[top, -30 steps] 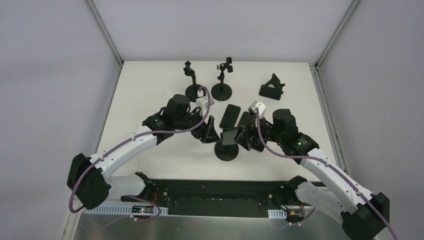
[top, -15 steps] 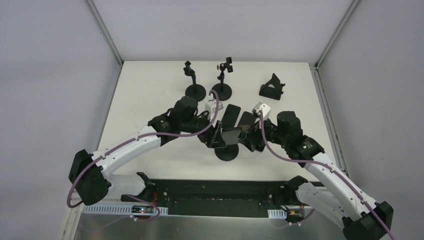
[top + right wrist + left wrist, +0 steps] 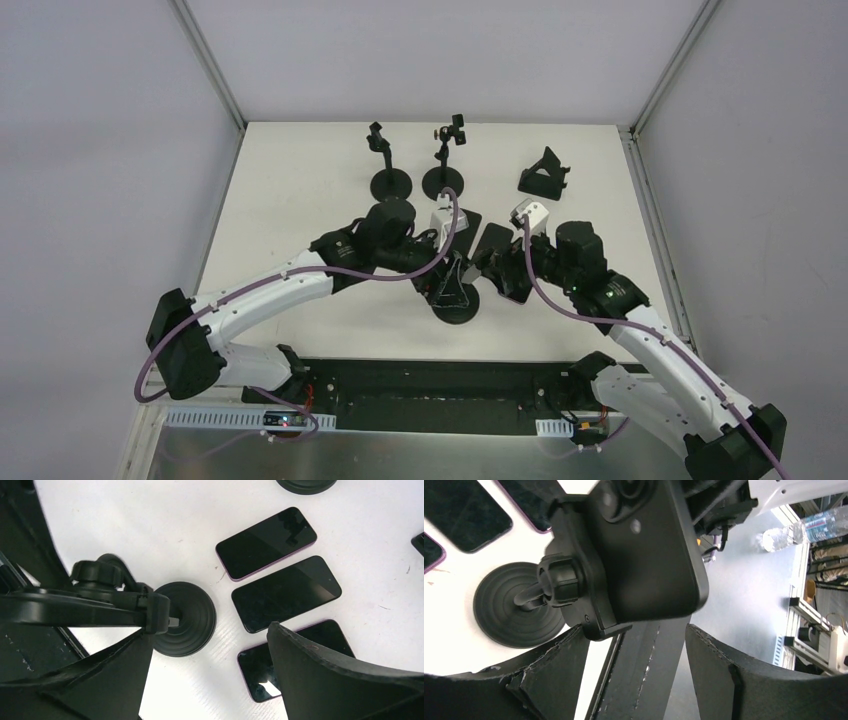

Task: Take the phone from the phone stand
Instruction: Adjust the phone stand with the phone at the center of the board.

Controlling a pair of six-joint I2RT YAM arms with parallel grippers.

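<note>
**The phone point(image 3: 649, 555) is clipped in the phone stand point(image 3: 514, 610)**

The left gripper point(image 3: 638, 645) has its fingers spread and holds nothing. The phone is just ahead of them, and its long side points away from the fingers. The right gripper point(image 3: 210, 635) is spread wide too, empty, beside the stand. I think the left one is nearer. From above, the left arm point(image 3: 300, 285) hides the phone. Three other phones point(image 3: 285, 592) lie flat farther back.

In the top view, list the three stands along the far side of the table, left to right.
Left pole stand → right pole stand → folding wedge stand.
</note>
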